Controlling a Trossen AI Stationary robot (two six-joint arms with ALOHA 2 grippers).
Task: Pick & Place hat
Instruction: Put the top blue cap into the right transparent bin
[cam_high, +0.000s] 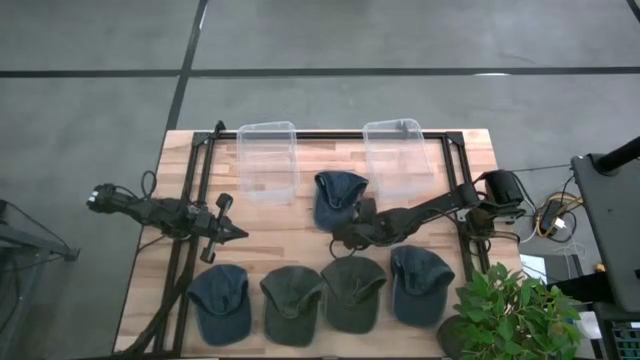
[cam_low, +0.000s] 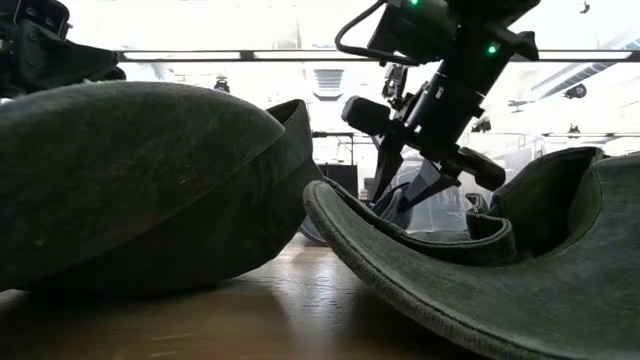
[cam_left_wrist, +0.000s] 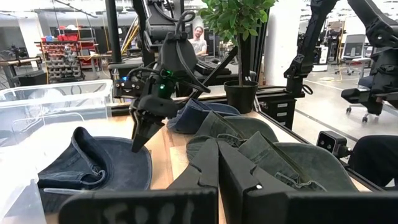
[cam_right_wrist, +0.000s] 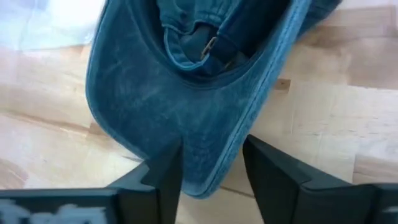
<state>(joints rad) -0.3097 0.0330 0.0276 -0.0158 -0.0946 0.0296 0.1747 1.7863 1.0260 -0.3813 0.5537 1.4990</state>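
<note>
A blue hat (cam_high: 338, 195) lies upside down at the table's middle, its inner strap up and its brim (cam_right_wrist: 186, 130) toward the near edge. My right gripper (cam_high: 343, 238) is open and points down at that brim. In the right wrist view (cam_right_wrist: 211, 163) its fingers stand on either side of the brim's front edge. It also shows in the low view (cam_low: 410, 185) and the left wrist view (cam_left_wrist: 140, 140). My left gripper (cam_high: 235, 233) is shut and empty, over the table's left part. My right gripper's open fingers (cam_right_wrist: 165, 171) come from above and stand astride the front edge of the blue hat's brim (cam_right_wrist: 214, 158), which lies flat on the table. I cannot tell whether they touch it.
Several hats lie in a row along the near edge: blue (cam_high: 218, 302), green (cam_high: 290, 303), green (cam_high: 352, 292), blue (cam_high: 420, 285). Two clear bins (cam_high: 267, 160) (cam_high: 400, 155) stand at the far edge. A potted plant (cam_high: 510, 310) is at the near right corner.
</note>
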